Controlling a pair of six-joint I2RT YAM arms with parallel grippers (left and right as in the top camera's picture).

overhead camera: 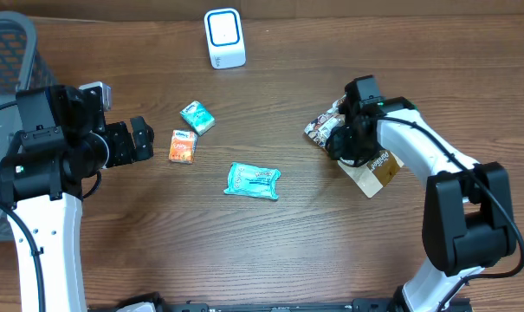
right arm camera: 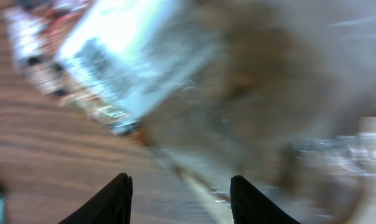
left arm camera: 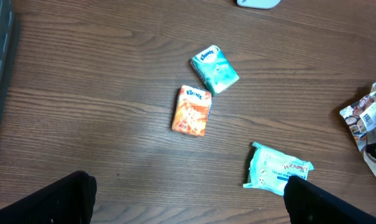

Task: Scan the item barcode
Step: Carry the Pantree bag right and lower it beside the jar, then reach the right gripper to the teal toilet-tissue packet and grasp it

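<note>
- Brown wood-grain bench (overhead camera: 331,234).
- White scanner (overhead camera: 224,38) stands at the far edge, near the middle.
- Small teal tissue pack (overhead camera: 197,117) lies left of centre, with an orange tissue pack (overhead camera: 183,146) just beside it on the near side.
- Teal wipes pack (overhead camera: 253,181) lies flat near the centre, apart from both.
- Crinkled brown-and-clear packet (overhead camera: 376,171) lies to the right, partly hidden.

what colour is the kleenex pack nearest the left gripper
Orange: the small rectangular tissue pack shows best in the left wrist view.
</note>
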